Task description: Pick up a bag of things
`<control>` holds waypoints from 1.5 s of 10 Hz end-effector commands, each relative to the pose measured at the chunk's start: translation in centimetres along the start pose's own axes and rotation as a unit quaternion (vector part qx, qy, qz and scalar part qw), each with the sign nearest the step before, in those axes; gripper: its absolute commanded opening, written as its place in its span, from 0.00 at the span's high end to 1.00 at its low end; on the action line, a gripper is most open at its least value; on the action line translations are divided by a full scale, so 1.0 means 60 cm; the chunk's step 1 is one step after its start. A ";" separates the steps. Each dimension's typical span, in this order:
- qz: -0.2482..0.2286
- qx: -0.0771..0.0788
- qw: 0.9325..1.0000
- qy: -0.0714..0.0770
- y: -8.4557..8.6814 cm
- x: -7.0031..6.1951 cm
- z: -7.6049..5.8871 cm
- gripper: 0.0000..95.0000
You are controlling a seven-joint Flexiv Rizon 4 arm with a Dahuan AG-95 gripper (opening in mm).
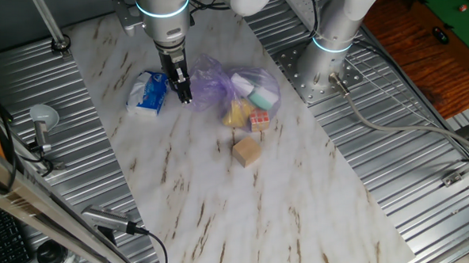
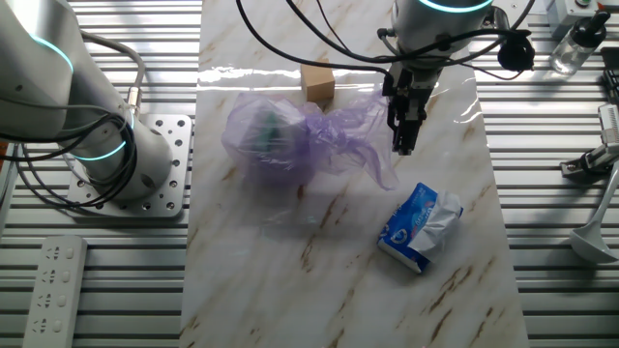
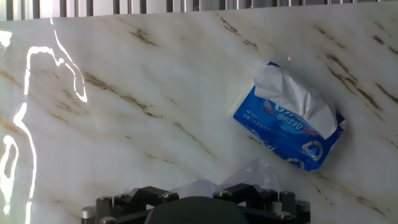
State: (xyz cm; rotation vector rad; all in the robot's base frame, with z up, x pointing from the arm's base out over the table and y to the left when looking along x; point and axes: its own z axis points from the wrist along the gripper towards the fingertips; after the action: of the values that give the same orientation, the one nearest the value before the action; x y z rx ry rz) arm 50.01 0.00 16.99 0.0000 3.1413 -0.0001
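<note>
The bag of things point(image 1: 240, 92) is thin pale-purple plastic with yellow, mint-green, white and pink blocks showing through. It lies on the marble board, also seen in the other fixed view point(image 2: 290, 145). My gripper point(image 1: 184, 92) stands at the bag's loose left end, its fingers wide open above the crumpled plastic. In the other fixed view the gripper point(image 2: 401, 140) sits at the bag's right-hand tail. In the hand view a bit of the bag's plastic point(image 3: 255, 174) bunches just past the gripper body, and the fingertips are hidden.
A blue-and-white packet point(image 1: 147, 93) lies just left of the gripper and fills the right of the hand view point(image 3: 289, 118). A tan wooden cube point(image 1: 247, 152) sits in front of the bag. The robot base point(image 1: 320, 68) stands behind the bag, with ribbed metal around the board.
</note>
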 end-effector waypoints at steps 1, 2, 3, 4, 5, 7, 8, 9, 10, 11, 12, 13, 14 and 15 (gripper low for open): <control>0.000 0.000 1.000 0.000 0.000 0.000 0.000 0.00; -0.124 -0.024 0.992 0.006 0.000 0.000 0.000 1.00; -0.124 -0.024 0.992 0.006 0.000 0.000 0.000 1.00; -0.124 -0.024 0.992 0.006 0.000 0.000 0.000 1.00; -0.124 -0.024 0.992 0.006 0.000 0.000 0.000 1.00; -0.124 -0.023 0.992 0.006 0.000 0.000 0.000 1.00; -0.125 -0.023 0.992 0.006 0.000 0.000 0.000 1.00; -0.125 -0.023 0.992 0.006 0.000 0.000 0.000 1.00; -0.125 -0.023 0.992 0.006 0.000 0.000 0.000 1.00; -0.125 -0.022 0.992 0.006 0.000 0.000 -0.001 1.00; -0.125 -0.022 0.992 0.006 0.000 0.000 -0.001 1.00; -0.125 -0.022 0.992 0.006 0.000 0.000 -0.001 1.00; -0.125 -0.022 0.992 0.006 0.000 0.000 -0.001 1.00; -0.125 -0.022 0.992 0.006 0.000 0.000 -0.001 1.00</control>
State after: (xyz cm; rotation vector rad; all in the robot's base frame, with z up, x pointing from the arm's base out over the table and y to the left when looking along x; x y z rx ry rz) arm 49.97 0.00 17.04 -0.3952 3.1269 0.0702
